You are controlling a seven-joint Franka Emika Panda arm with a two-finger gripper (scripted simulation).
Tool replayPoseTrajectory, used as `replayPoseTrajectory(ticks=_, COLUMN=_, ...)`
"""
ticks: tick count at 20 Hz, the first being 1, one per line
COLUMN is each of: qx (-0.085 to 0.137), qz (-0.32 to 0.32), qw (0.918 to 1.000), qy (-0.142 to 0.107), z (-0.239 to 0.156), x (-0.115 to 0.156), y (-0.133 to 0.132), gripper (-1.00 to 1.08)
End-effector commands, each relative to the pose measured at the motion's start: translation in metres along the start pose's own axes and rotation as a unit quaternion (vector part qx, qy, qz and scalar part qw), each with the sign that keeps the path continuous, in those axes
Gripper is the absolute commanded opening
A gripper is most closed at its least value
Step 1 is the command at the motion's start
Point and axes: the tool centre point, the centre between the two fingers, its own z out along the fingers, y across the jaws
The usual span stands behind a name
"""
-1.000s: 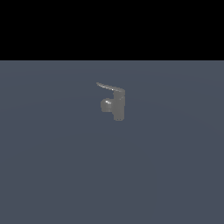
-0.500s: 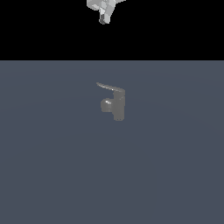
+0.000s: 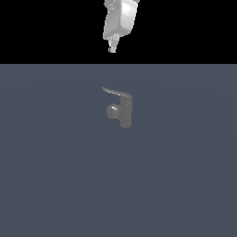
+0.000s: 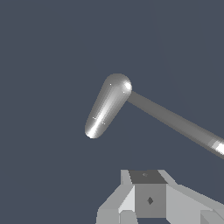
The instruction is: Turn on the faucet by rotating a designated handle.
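Note:
The faucet [image 3: 124, 110] is a small dull-grey tap standing on the flat grey floor, with a rounded spout knob [image 3: 112, 111] on its side toward the exterior view's left. The handle [image 3: 113, 91], a thin curved lever, projects from its top toward that same side. My gripper [image 3: 112, 47] hangs well above the faucet, roughly over the handle's tip, touching nothing. Its fingers are pressed together and empty. In the wrist view the faucet body [image 4: 106, 106] is a shiny capsule, the handle [image 4: 175, 123] a dark bar running off the frame, and the gripper [image 4: 148, 183] sits apart from both.
A plain grey floor [image 3: 55, 185] stretches all around the faucet. Black background fills the space above the floor's far edge, where the white gripper body [image 3: 121, 18] shows.
The gripper has come into the exterior view from above and has lowered toward the faucet. The faucet and its handle have not moved.

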Motion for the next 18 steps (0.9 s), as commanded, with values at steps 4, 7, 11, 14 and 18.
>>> replayPoseTrajectory(ticks=4, qx=-0.001, qz=0.08, qw=0.9966, qy=0.019, z=0.038, x=0.017, y=-0.031, gripper=-1.0)
replayPoseTrajectory(ticks=7, qx=0.0, qz=0.121, qw=0.9922, qy=0.031, z=0.059, x=0.025, y=-0.046, gripper=-1.0)
replayPoseTrajectory(ticks=11, qx=0.003, qz=0.171, qw=0.984, qy=0.05, z=0.088, x=0.034, y=-0.065, gripper=-1.0)
replayPoseTrajectory(ticks=14, qx=0.005, qz=0.201, qw=0.9775, qy=0.063, z=0.107, x=0.04, y=-0.076, gripper=-1.0)
replayPoseTrajectory(ticks=18, qx=0.01, qz=0.231, qw=0.9697, qy=0.078, z=0.127, x=0.044, y=-0.087, gripper=-1.0)
